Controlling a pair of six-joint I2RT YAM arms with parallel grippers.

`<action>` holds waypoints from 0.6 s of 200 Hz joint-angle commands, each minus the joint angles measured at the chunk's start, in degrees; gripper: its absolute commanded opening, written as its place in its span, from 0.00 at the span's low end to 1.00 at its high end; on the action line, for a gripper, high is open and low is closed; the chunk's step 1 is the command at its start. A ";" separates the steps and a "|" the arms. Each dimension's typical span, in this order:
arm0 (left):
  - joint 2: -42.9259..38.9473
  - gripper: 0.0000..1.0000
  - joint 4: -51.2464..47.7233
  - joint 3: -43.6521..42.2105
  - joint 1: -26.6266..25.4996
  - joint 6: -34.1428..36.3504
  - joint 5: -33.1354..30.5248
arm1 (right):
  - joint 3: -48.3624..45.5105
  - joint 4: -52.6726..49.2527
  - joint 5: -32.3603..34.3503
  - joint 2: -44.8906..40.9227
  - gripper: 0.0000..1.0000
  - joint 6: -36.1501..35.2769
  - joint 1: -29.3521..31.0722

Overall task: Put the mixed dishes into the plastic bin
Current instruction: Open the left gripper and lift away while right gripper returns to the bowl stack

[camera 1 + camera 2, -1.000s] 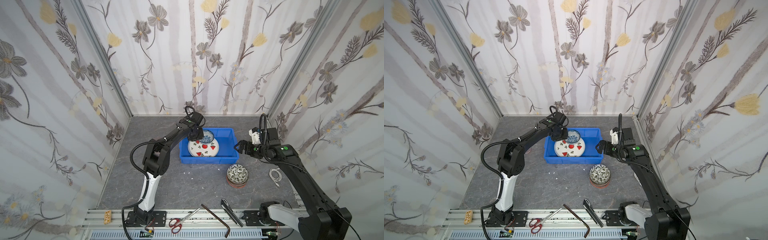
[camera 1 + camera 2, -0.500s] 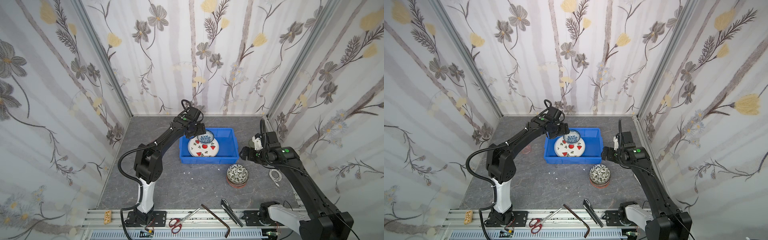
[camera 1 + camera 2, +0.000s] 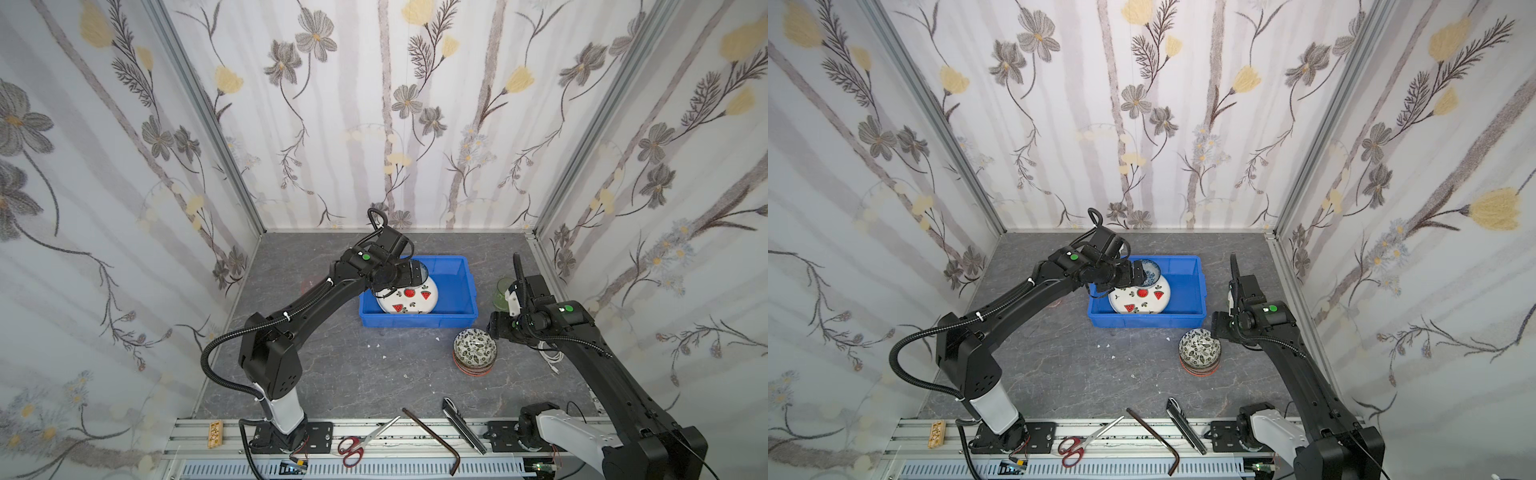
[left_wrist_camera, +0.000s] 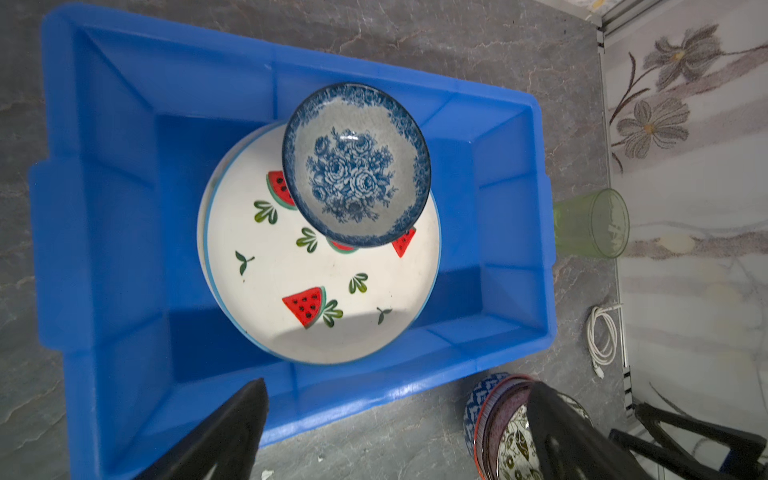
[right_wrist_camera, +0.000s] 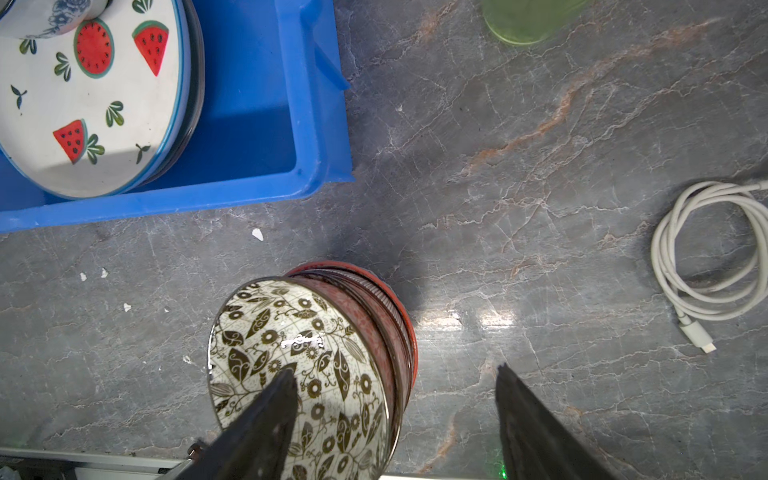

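The plastic bin [image 3: 415, 322] is a bright blue tub in mid table. In it lies a watermelon-print plate [image 4: 291, 282] on top of other plates, and on that plate rests a blue floral bowl [image 4: 357, 166]. My left gripper [image 4: 399, 382] hangs open above the bin's near wall, holding nothing. A stack of bowls topped by a black leafy bowl [image 5: 299, 365] stands on the table in front of the bin's right corner [image 3: 475, 349]. My right gripper [image 5: 395, 372] is open over it, one finger above the bowl's inside, the other beyond its rim. A green tumbler [image 3: 503, 291] stands right of the bin.
A coiled white cable [image 5: 706, 266] lies on the table to the right of the bowl stack. Red-handled scissors [image 3: 353, 446], a bent metal bar [image 3: 436, 436] and a black tool [image 3: 463, 424] lie along the front rail. Patterned walls close in three sides.
My left gripper opened and let go of the blue floral bowl, which now rests on the watermelon plate. My right arm dropped forward over the bowl stack and its jaws narrowed.
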 commanded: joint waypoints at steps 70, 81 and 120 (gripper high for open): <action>-11.77 1.00 18.17 -18.21 -4.46 -10.88 0.87 | 0.37 0.37 3.22 2.42 0.53 -0.56 2.82; -11.84 1.00 18.84 -20.14 -4.60 -11.36 1.38 | 0.54 0.35 3.33 2.69 0.52 -0.54 3.08; -11.36 1.00 20.30 -21.78 -5.11 -12.01 2.64 | 0.85 0.37 4.10 3.40 0.44 -0.45 4.06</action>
